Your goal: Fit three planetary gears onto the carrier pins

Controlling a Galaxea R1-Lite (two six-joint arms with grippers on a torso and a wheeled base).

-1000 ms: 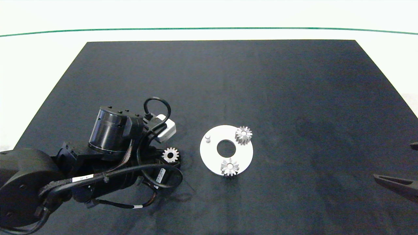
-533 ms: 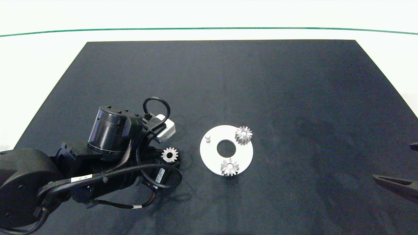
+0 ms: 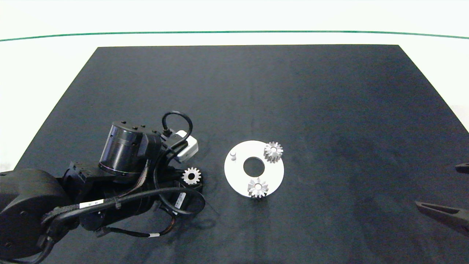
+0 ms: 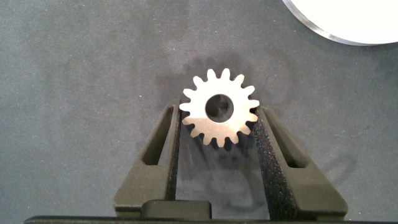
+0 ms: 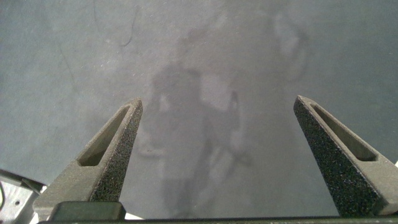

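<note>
A white round disc (image 3: 273, 174) lies mid-table with a large centre hole. Two planetary gears sit on its carrier pins, one at the far right (image 3: 273, 151) and one at the near edge (image 3: 258, 187). The third carrier pin (image 3: 233, 156) stands bare at the disc's left. A third silver gear (image 3: 191, 175) is left of the disc, gripped flat between the pads of my left gripper (image 4: 216, 112); this gear (image 4: 239, 121) casts a shadow on the mat. My right gripper (image 5: 217, 102) hangs open over bare mat at the right edge (image 3: 436, 186).
A black mat (image 3: 249, 91) covers the table, with white tabletop and a green line (image 3: 234, 32) beyond it. The disc's rim (image 4: 348, 25) shows just past the held gear. My left arm's dark body (image 3: 121, 176) fills the near left.
The left arm with its gear has shifted slightly toward the near edge. The right gripper's fingers have drifted a little nearer too. The disc and its two gears have not moved.
</note>
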